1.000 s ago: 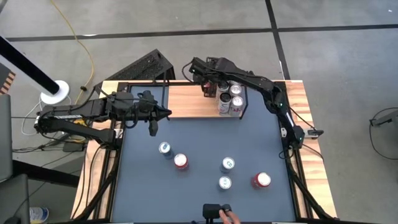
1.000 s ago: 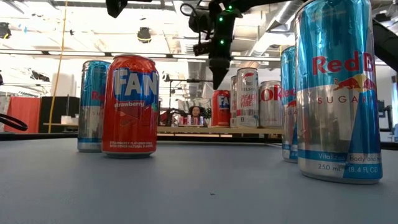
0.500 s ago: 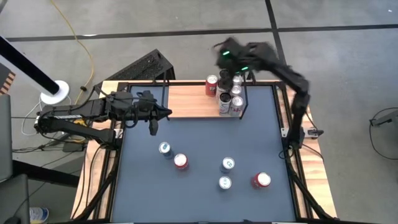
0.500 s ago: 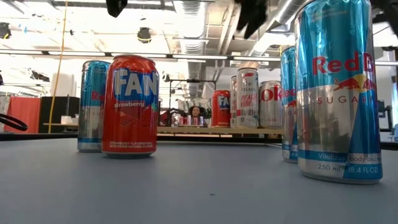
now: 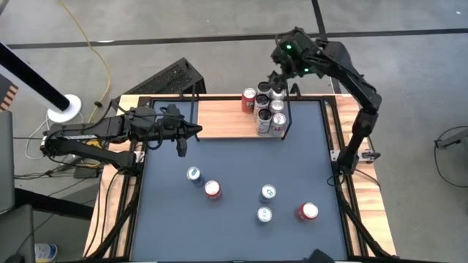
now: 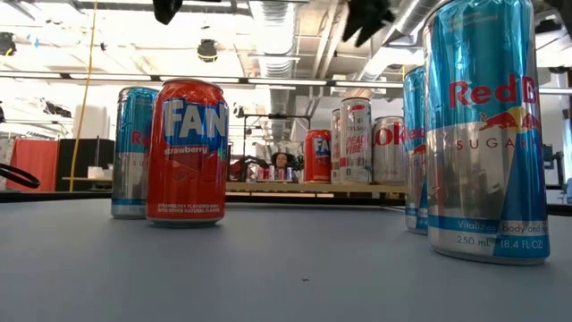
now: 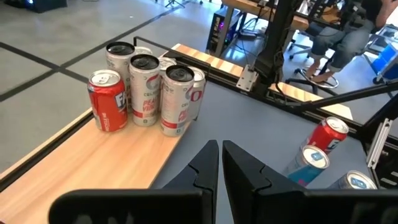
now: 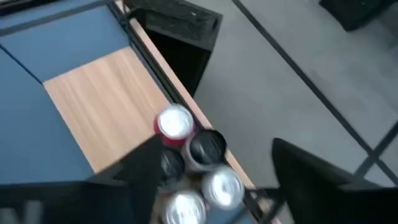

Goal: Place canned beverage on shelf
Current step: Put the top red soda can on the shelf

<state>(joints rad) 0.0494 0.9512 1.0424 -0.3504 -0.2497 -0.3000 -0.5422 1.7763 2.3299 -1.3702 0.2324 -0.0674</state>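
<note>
Shelf (image 5: 227, 117) cans (image 5: 269, 109) below empty right jaws.

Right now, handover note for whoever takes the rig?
Left gripper: jaws shut, empty, parked above the table's left side by the shelf's bare end.
Right gripper: raised above the far end of the can cluster, jaws apart, holding nothing.
Shelf: seven cans grouped at its right end, among them a red Fanta can on the cluster's left edge.
Left to do: five cans on the grey table: three blue Red Bull cans and two red ones.
</note>
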